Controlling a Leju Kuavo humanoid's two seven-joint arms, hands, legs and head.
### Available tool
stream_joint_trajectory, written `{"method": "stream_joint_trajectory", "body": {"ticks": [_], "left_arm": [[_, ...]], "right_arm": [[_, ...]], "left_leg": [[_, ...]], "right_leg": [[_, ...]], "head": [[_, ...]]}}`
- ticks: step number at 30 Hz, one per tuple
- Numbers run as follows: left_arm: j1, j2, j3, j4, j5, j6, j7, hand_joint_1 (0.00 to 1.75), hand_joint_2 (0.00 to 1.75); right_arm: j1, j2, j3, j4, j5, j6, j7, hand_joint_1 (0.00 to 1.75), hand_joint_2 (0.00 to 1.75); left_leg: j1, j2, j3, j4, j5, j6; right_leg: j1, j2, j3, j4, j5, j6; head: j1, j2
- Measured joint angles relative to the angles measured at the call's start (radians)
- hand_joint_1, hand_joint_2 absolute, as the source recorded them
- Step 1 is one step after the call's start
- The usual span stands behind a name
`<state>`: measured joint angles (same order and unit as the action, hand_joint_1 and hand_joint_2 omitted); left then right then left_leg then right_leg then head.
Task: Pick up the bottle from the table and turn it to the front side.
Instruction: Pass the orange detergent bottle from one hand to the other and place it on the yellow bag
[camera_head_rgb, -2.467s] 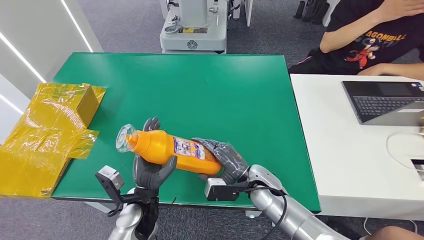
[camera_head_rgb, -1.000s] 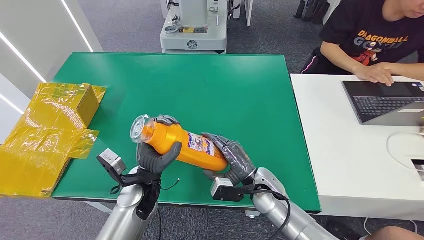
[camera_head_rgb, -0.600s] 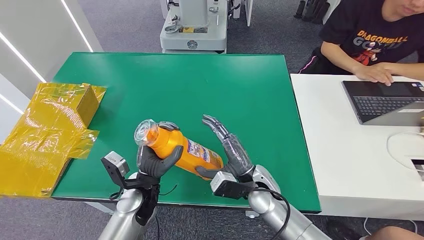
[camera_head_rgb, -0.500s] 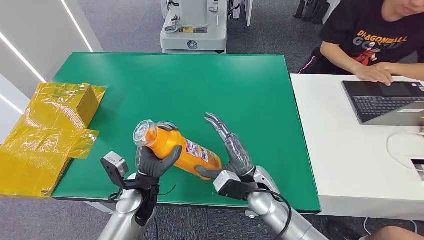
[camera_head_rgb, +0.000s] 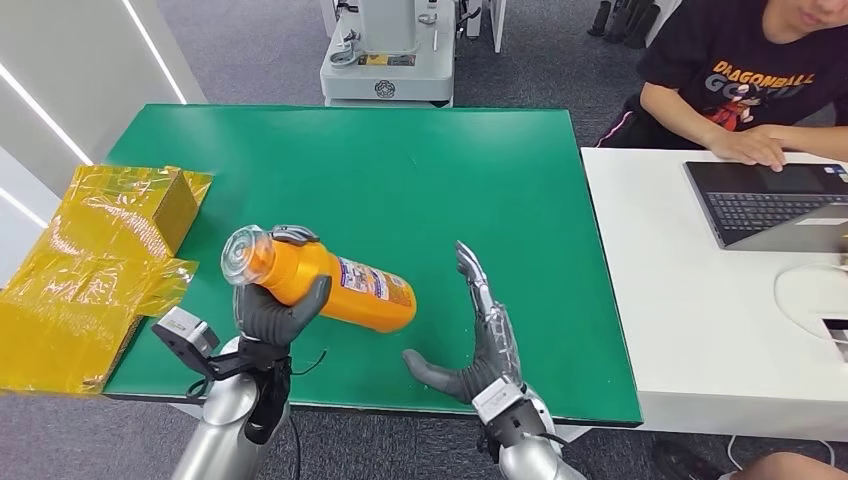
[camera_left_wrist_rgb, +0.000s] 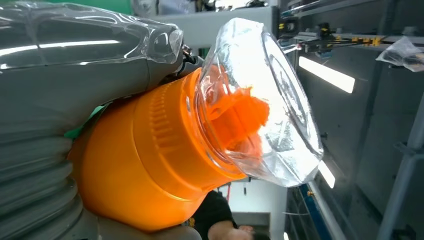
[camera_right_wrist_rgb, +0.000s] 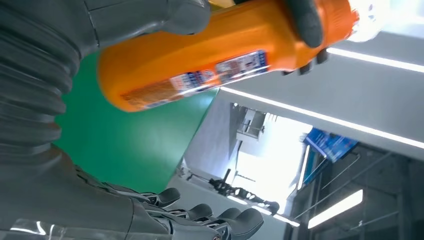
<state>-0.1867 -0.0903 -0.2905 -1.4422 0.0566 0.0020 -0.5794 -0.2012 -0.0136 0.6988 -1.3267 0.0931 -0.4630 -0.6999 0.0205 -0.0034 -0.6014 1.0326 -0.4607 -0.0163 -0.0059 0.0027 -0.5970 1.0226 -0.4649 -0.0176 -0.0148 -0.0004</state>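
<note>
bottle: orange plastic bottle with a clear dome cap and a printed label (camera_head_rgb: 320, 282) is off the green table top (camera_head_rgb: 400, 170), lying nearly level in the air, cap end toward the robot's left, base end free.
left hand: grey left hand (camera_head_rgb: 270, 305) grasps the bottle near its neck, fingers wrapped over the shoulder just behind the cap; the left wrist view shows the cap (camera_left_wrist_rgb: 260, 100) sticking out past the grip.
right hand: grey right hand (camera_head_rgb: 480, 335) is released, palm flat and fingers spread, standing beside the bottle's base and apart from it.
change: a second ago both hands clasped the bottle; half a second ago the right hand had already let go; now it has drawn back farther and the left hand has carried the bottle leftward and higher.
meaning: looks like a handover to a one-hand hold, so the left hand alone can carry the bottle leftward.
risk: a grip at the neck leaves the heavy body unsupported, so it may sag or slip.
</note>
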Motion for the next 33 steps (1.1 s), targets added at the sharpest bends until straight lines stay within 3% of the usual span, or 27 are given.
{"method": "stream_joint_trajectory", "body": {"ticks": [7,13,18,24,28,33], "left_arm": [[0.063,0.091,0.02,-0.127,-0.112,0.049,0.024,1.75,1.75],[0.05,0.18,0.039,-0.146,-0.392,0.138,0.075,1.75,1.75],[-0.06,0.268,0.038,-0.057,-0.692,0.214,0.143,1.75,1.75],[-0.226,0.337,0.001,0.118,-0.929,0.206,0.201,1.75,1.75],[-0.338,0.378,-0.054,0.255,-1.048,0.152,0.214,1.75,1.75],[-0.488,0.415,-0.16,0.475,-1.136,0.02,0.201,1.75,1.75]], "right_arm": [[0.117,0.001,-0.037,-0.103,0.074,0.042,0.054,0.0,1.75],[0.15,0.019,-0.09,-0.133,0.127,0.101,0.07,0.0,1.75],[0.161,0.048,-0.118,-0.147,0.136,0.123,0.084,0.0,1.75],[0.188,0.071,-0.14,-0.187,0.162,0.141,0.102,0.0,1.75],[0.207,0.078,-0.152,-0.21,0.175,0.16,0.106,0.0,1.75],[0.22,0.085,-0.17,-0.222,0.175,0.178,0.095,0.0,1.75]], "left_leg": [[0.0,0.0,0.0,-0.001,-0.001,-0.001],[0.0,0.001,0.0,-0.001,0.001,-0.002],[0.0,0.0,0.001,-0.001,0.002,-0.003],[0.0,0.001,0.001,-0.001,0.002,-0.003],[0.0,0.001,0.001,-0.001,0.002,-0.003],[0.0,0.002,0.001,-0.001,0.002,-0.003]], "right_leg": [[0.0,0.0,-0.001,0.0,-0.001,0.0],[0.0,0.0,-0.001,0.0,0.0,-0.001],[0.0,0.0,-0.001,0.001,0.0,-0.002],[0.0,0.001,-0.002,0.001,0.001,-0.002],[0.0,0.001,-0.002,0.001,0.001,-0.002],[0.0,0.002,-0.002,0.001,0.001,-0.002]], "head": [[0.0,0.0],[0.0,0.0],[0.0,0.0],[0.0,0.0],[0.0,0.0],[0.0,0.0]]}}
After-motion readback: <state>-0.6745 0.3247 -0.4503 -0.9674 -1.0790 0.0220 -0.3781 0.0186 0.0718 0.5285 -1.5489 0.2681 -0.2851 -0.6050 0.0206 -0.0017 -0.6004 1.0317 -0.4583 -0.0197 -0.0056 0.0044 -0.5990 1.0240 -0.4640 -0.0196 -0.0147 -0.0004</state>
